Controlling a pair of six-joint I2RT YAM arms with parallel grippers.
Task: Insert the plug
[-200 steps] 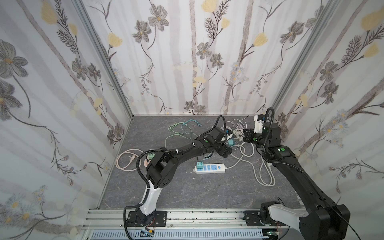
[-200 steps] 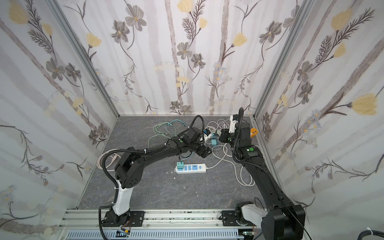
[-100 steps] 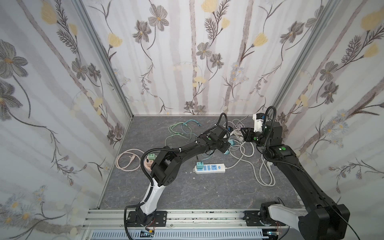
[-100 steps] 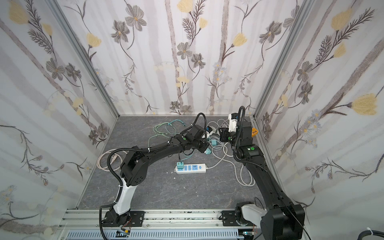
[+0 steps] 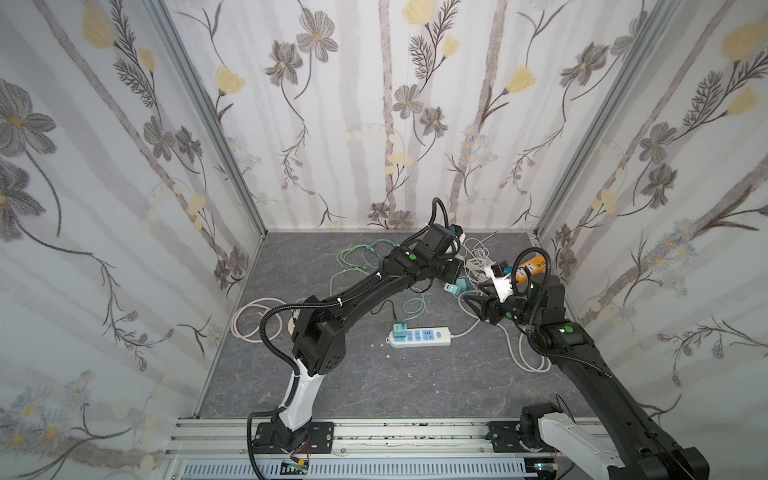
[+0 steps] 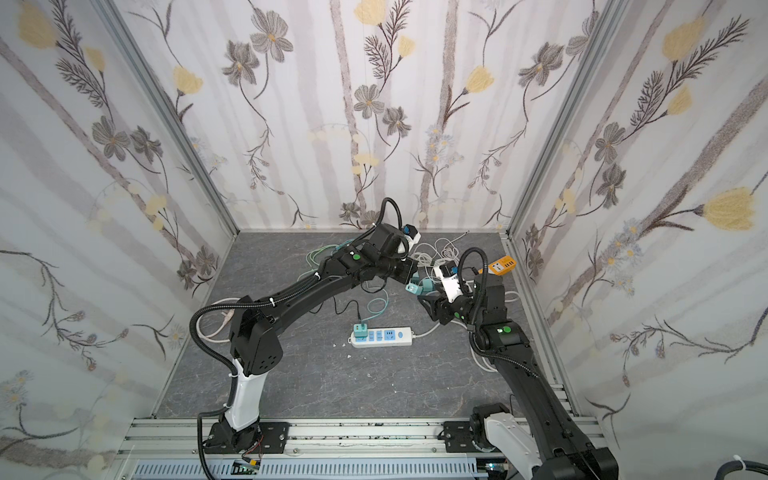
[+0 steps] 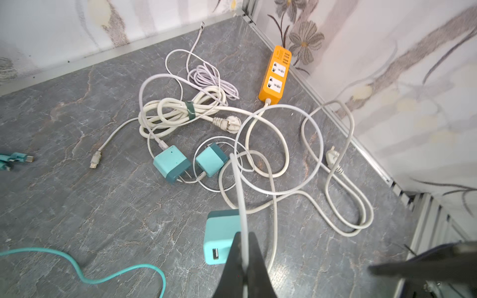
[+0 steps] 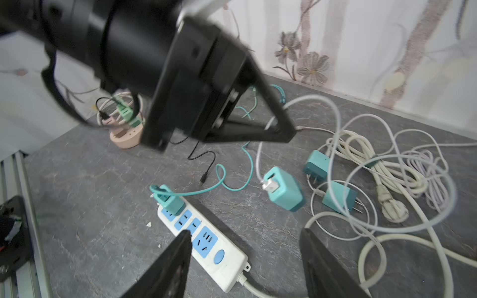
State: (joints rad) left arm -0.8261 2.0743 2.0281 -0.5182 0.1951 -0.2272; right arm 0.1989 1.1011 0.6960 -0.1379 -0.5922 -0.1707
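White cable (image 7: 241, 196) sits pinched in the closed left gripper (image 7: 244, 236), its connector (image 8: 268, 185) in the teal charger (image 8: 285, 191) hanging in the air. The right gripper (image 8: 245, 232) gapes over the power strip (image 8: 206, 242); plugging that charger in apparently remains.

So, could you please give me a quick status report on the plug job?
Left pincer shut on white cable. Right pincer open, empty. Its teal charger not yet in power strip. Loose cables tangled nearby.
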